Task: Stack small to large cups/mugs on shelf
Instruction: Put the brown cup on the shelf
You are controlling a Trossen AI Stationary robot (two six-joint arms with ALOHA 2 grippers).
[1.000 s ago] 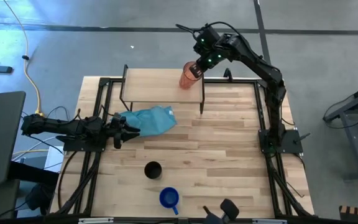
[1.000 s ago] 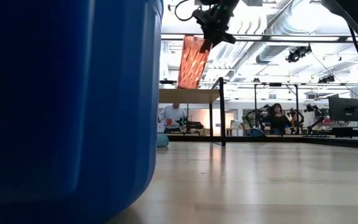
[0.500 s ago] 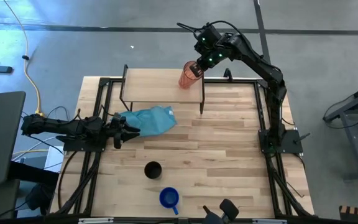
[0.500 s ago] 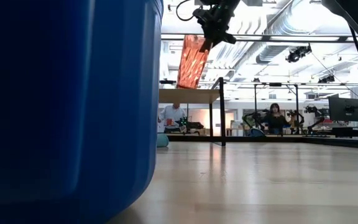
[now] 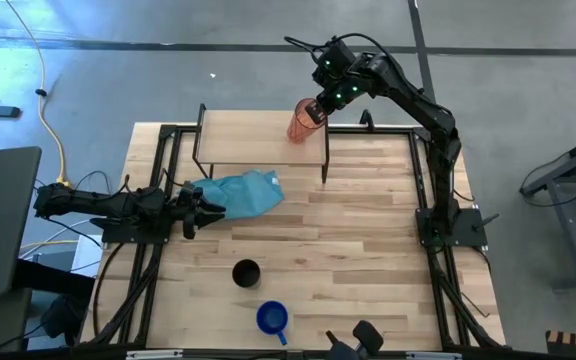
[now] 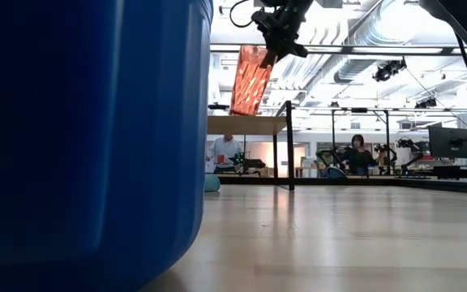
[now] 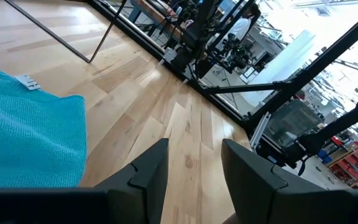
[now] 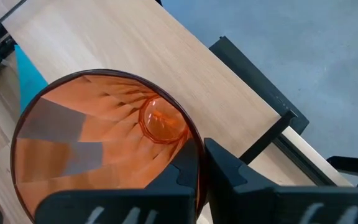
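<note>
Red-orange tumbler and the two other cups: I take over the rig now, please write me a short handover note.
Right gripper: shut on the red-orange tumbler by its rim, at the shelf right end; whether it rests there is unclear.
Left gripper: open, idle by the teal cloth.
Black cup and blue mug: on the table, near edge.
Done: tumbler brought to shelf.
Left: release it, nest black cup, then blue mug.
</note>
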